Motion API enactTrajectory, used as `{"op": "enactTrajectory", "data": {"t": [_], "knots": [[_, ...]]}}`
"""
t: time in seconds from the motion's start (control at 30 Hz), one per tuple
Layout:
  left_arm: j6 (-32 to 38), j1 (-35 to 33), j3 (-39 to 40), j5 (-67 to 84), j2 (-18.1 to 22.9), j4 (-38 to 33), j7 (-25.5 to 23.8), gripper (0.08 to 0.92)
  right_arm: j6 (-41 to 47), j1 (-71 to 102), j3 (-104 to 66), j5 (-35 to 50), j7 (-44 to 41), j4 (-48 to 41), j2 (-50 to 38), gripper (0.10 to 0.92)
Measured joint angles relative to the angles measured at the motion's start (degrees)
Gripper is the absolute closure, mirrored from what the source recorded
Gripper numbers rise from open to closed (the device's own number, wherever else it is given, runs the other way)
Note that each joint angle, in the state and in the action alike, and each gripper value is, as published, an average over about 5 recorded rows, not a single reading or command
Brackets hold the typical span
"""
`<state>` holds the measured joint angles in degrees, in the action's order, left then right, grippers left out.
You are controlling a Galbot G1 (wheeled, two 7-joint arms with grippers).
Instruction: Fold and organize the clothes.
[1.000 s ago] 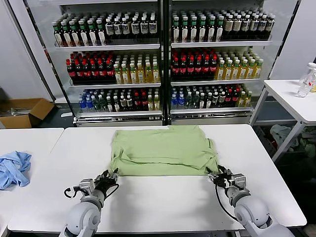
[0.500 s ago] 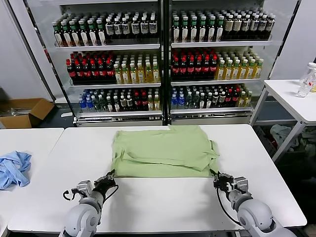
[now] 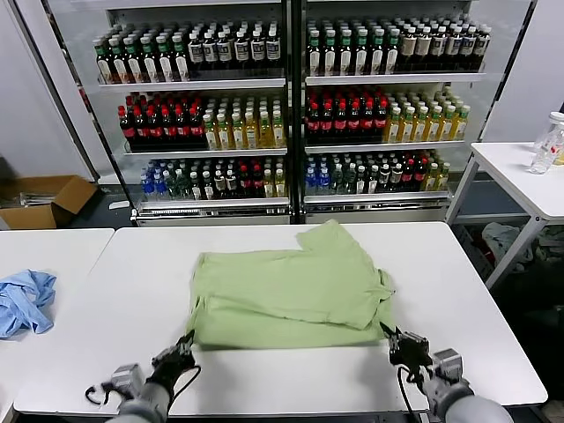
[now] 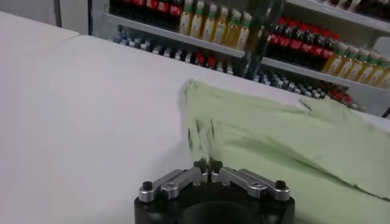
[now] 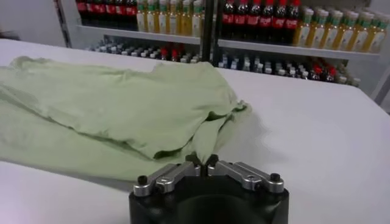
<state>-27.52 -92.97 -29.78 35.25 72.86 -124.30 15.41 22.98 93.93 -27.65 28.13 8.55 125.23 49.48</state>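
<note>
Head view: left gripper [image 3: 179, 351] and right gripper [image 3: 394, 338] pinch polo shirt [image 3: 291, 286] corners, arms cropped.

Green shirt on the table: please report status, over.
Left gripper and right gripper shut on the green polo shirt's near corners, well back from the table's front edge. Shirt partly folded, lying flat. Nothing in the way.

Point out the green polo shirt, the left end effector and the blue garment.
green polo shirt [image 3: 291, 286]: head view, middle of the folded cloth.
left end effector [image 3: 182, 347]: head view, between its fingertips.
blue garment [image 3: 24, 300]: head view, middle of the bundle.
</note>
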Motion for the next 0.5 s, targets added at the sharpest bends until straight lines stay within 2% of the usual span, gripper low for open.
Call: {"op": "enactTrajectory", "data": {"t": [0.1,0.17,0.33,0.5], "knots": [[-0.6,-3.3,-0.8,-1.2,-0.1,-2.9,-0.1,0.913,0.0,1.5,-1.7,-1.0,0.3,2.1,-0.3,0.692],[-0.9,-4.8,-1.4,-1.7,-0.4,-4.6,-0.2,0.88,-0.1,1.7,-2.6,-1.1,0.6,3.1,-0.6,0.632],[-1.0,-6.5,-3.8,-1.4,-1.7,-7.7,0.0,0.73,0.2,-1.2,-3.1,0.5,1.6,3.3,-1.6,0.493],[-0.6,-4.7,-5.1,0.4,-4.0,-8.1,0.9,0.592,1.6,-11.0,0.9,3.7,2.7,-1.1,-1.6,0.346]]}}
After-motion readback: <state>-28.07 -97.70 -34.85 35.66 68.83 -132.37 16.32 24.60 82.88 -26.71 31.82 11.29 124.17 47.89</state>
